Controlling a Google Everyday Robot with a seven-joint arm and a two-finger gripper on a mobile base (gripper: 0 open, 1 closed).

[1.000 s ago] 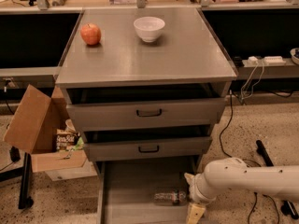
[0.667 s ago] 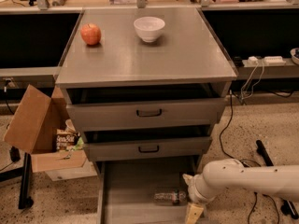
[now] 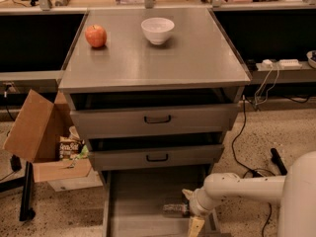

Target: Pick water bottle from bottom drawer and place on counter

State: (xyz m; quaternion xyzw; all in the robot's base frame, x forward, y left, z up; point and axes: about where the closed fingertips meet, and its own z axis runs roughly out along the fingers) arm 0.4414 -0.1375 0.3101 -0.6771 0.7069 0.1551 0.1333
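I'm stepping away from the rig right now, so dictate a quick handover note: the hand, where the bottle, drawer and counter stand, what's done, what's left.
Hand: low inside the bottom drawer, at the right end of the water bottle; open, not grasping it yet.
Water bottle: lying on its side on the drawer floor, right of middle.
Counter: holds an apple and a white bowl near the back.
Done: drawer open, hand at the bottle.
Left: secure the grasp, lift, place the bottle on the counter.

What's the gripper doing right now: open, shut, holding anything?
Gripper: down in the bottom drawer, at the right end of the water bottle; open, holding nothing.
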